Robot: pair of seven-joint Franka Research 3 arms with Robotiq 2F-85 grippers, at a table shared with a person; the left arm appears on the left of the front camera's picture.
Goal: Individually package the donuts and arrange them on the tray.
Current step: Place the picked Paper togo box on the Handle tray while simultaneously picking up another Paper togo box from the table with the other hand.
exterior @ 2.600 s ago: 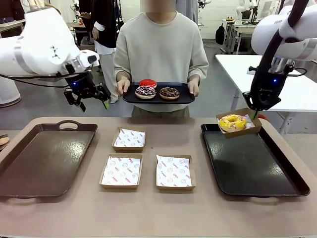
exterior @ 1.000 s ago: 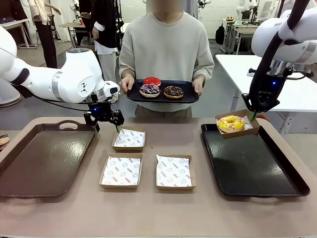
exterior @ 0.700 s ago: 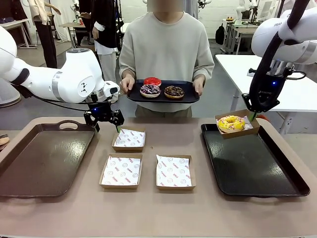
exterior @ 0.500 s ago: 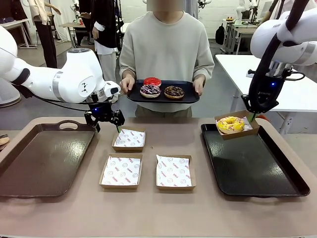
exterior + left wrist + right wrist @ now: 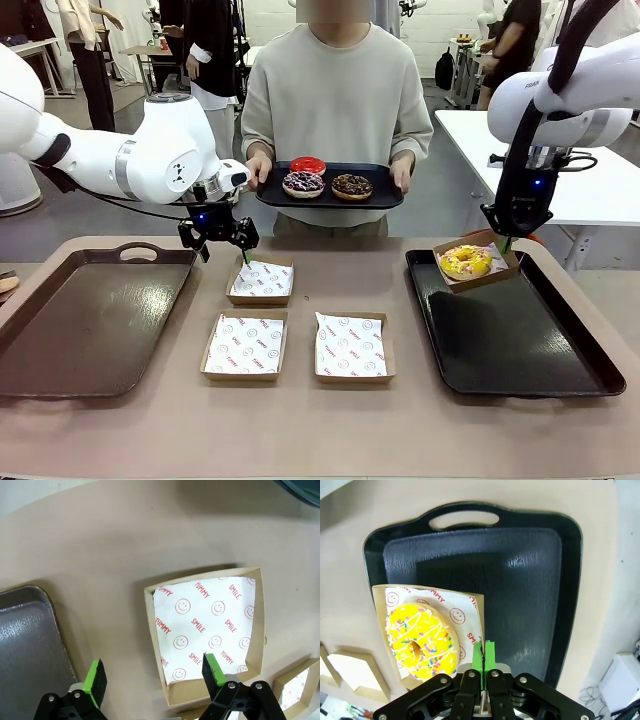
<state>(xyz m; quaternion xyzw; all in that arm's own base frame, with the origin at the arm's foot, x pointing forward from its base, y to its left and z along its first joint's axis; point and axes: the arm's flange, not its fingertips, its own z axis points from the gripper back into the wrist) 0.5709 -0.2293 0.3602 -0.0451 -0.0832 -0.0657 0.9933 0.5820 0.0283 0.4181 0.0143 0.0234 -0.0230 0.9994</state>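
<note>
A person across the table holds a small dark tray [image 5: 385, 197] carrying a red donut [image 5: 307, 165], a purple sprinkled donut [image 5: 302, 182] and a chocolate donut [image 5: 350, 185]. My right gripper [image 5: 507, 238] is shut on the wall of a cardboard box [image 5: 492, 278] holding the yellow sprinkled donut [image 5: 465, 261], tilted just above the far end of the black tray [image 5: 520, 345]. From the right wrist, the gripper [image 5: 483, 655] pinches the box edge beside the donut [image 5: 422, 641]. My left gripper [image 5: 220, 240] hangs open over the far paper-lined box [image 5: 260, 280], its fingers [image 5: 95, 677] straddling that box's [image 5: 210, 635] corner.
A brown tray [image 5: 90, 320] lies at the left. Two more paper-lined boxes [image 5: 245, 345] [image 5: 352, 347] sit in the near middle of the table. The black tray's floor [image 5: 520, 580] is bare under the held box.
My left arm came down and shifted slightly right, toward the far box. My right gripper carried the boxed yellow donut a little left and lower over the black tray.
</note>
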